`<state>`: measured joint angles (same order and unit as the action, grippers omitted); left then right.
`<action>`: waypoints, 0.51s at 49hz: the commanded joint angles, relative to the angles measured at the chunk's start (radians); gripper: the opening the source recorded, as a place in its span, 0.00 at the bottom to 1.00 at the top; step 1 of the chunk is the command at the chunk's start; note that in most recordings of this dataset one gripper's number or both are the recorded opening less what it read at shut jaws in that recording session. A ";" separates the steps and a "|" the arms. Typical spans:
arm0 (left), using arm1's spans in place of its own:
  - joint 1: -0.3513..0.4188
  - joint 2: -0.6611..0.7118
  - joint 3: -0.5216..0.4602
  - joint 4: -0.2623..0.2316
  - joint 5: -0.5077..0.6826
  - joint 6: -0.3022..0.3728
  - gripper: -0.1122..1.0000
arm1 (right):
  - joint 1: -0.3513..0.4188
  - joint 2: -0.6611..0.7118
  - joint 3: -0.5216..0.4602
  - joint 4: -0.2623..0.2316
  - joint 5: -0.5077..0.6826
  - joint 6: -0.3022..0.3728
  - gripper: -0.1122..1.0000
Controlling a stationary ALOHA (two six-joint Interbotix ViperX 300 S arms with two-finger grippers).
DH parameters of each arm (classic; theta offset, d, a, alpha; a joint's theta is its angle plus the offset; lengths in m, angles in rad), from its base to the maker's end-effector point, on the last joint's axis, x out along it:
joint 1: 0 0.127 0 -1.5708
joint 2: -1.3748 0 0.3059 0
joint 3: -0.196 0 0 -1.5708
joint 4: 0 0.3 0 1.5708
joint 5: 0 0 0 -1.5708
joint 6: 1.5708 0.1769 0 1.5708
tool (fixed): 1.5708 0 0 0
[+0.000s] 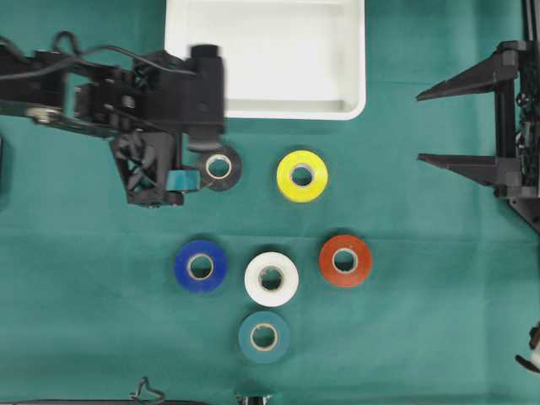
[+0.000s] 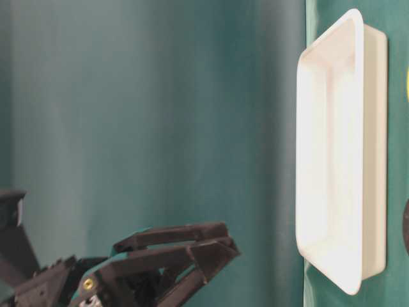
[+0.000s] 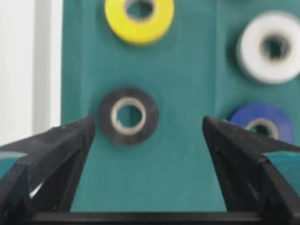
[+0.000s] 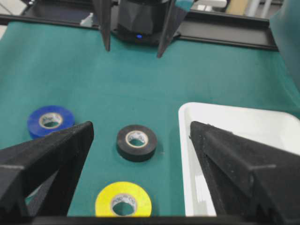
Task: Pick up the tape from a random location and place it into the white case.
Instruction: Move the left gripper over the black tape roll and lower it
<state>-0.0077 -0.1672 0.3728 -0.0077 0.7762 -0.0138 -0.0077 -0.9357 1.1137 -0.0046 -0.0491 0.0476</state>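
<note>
- A green cloth (image 1: 439,337) covered the whole table.
- The white case (image 1: 354,105) sat at the top middle of the table in the overhead view. It was a flat white tray with a raised rim, and nothing could be seen inside it.
- The left arm (image 1: 110,97) reached in from the left side. Its front end was over the table, just below the left corner of the white case.
- The left gripper (image 3: 149,133) was spread wide and held nothing. In its own camera the black tape lay on the cloth between the two tips but further off.
- The right gripper (image 1: 426,126) was at the right edge of the table, well apart from all the rolls. Its two fingers were spread wide too, and it held nothing.
- Six rolls of tape lay flat on the cloth, none of them in the case.
- The black tape (image 1: 221,167) lay just below the case, partly under the left gripper in the overhead view.
- The yellow tape (image 1: 302,175) lay to the right of the black one.
- The blue tape (image 1: 200,266), the white tape (image 1: 272,278) and the red tape (image 1: 345,261) made a row lower down.
- The teal tape (image 1: 264,337) was the lowest, just under the white tape.
</note>
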 commanded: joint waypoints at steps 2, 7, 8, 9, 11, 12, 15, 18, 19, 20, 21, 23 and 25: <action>-0.002 0.011 -0.069 0.006 0.067 0.002 1.00 | -0.002 0.006 -0.026 -0.002 0.000 0.002 0.93; 0.000 0.018 -0.083 0.006 0.086 0.002 1.00 | 0.000 0.008 -0.026 -0.002 0.002 0.002 0.93; -0.002 0.018 -0.083 0.008 0.086 0.002 1.00 | 0.000 0.008 -0.026 -0.002 0.002 0.002 0.93; -0.002 0.018 -0.083 0.006 0.086 0.002 1.00 | 0.000 0.008 -0.026 -0.002 0.003 0.002 0.93; -0.002 0.018 -0.080 0.008 0.086 0.002 1.00 | 0.000 0.008 -0.026 -0.002 0.003 0.002 0.93; -0.002 0.018 -0.080 0.008 0.086 0.002 1.00 | 0.000 0.008 -0.026 -0.002 0.003 0.002 0.93; -0.002 0.017 -0.077 0.008 0.086 0.002 1.00 | 0.000 0.008 -0.026 -0.002 0.003 0.002 0.93; -0.002 0.017 -0.077 0.008 0.084 0.002 1.00 | 0.000 0.008 -0.026 -0.002 0.003 0.002 0.93; -0.002 0.017 -0.077 0.008 0.084 0.002 1.00 | 0.000 0.008 -0.026 -0.002 0.003 0.002 0.93; 0.000 0.017 -0.077 0.006 0.084 0.002 1.00 | 0.000 0.008 -0.026 -0.002 0.003 0.002 0.93; 0.000 0.017 -0.077 0.008 0.083 0.002 1.00 | 0.000 0.008 -0.026 -0.002 0.003 0.002 0.93; -0.002 0.017 -0.075 0.008 0.083 0.002 1.00 | 0.000 0.009 -0.026 -0.002 0.005 0.002 0.93; -0.002 0.017 -0.075 0.008 0.081 0.002 1.00 | 0.000 0.008 -0.026 -0.002 0.006 0.002 0.93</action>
<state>-0.0077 -0.1396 0.3160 -0.0031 0.8621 -0.0138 -0.0061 -0.9342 1.1152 -0.0046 -0.0414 0.0476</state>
